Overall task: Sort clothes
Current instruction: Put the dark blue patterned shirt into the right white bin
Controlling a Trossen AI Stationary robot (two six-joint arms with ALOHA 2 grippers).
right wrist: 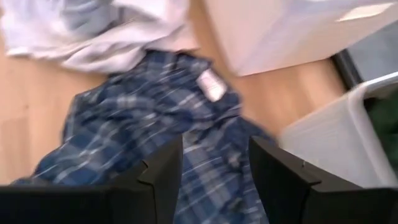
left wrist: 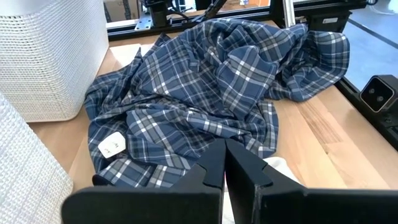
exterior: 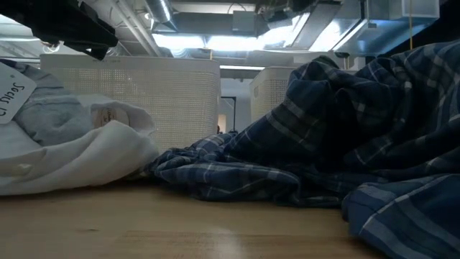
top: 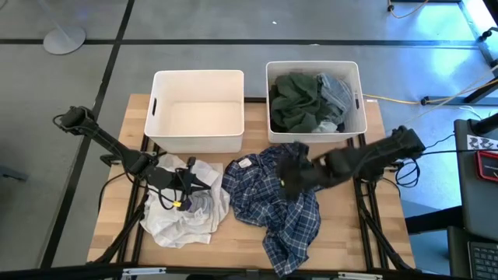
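Note:
A navy-and-white plaid shirt (top: 268, 214) (left wrist: 205, 81) lies crumpled on the wooden table, right of the middle. A heap of white and pale grey-blue clothes (top: 187, 214) (exterior: 72, 155) lies to its left. My left gripper (top: 206, 183) (left wrist: 224, 163) hovers shut over that heap, pointing at the shirt. My right gripper (top: 288, 179) (right wrist: 214, 168) hangs open above the shirt's far part, slanting down, with nothing between its fingers. Dark green (top: 294, 101) and grey (top: 336, 92) clothes lie in the right bin.
Two white bins stand at the table's far edge. The left bin (top: 198, 74) shows a bare bottom; the right bin (top: 311, 64) holds clothes. Bare wood (top: 350, 233) shows to the right of the shirt and along the near edge.

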